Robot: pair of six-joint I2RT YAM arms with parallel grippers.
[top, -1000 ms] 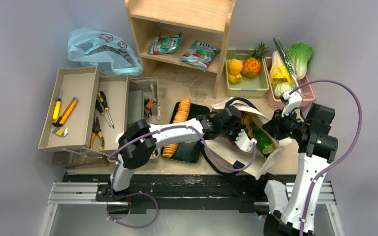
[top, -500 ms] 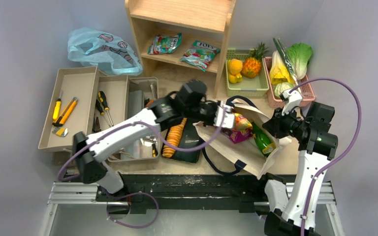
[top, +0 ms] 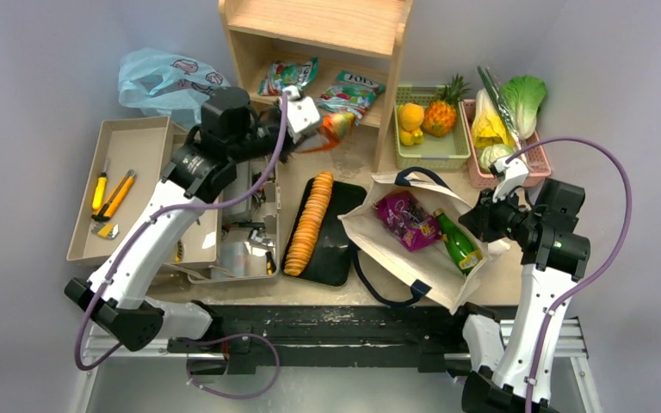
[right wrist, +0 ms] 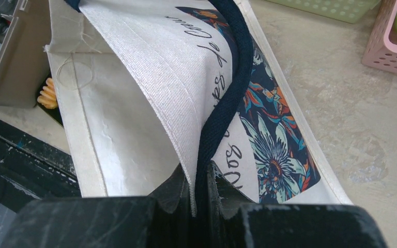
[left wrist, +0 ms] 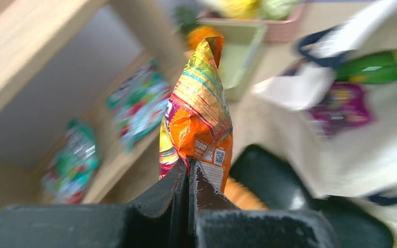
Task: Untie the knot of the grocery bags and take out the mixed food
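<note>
My left gripper (left wrist: 188, 173): was clamped shut on the bottom edge of the orange-red snack pack (left wrist: 199, 103), up in the air by the wooden shelf (top: 318, 21), well apart from the canvas tote (top: 366, 234).
My right gripper (right wrist: 199, 181): was pinching the tote's rim plus its navy strap (right wrist: 230, 98).
Inside the tote: the purple snack pack (top: 400, 215) and green glass bottle (top: 456, 243) lay side by side.
</note>
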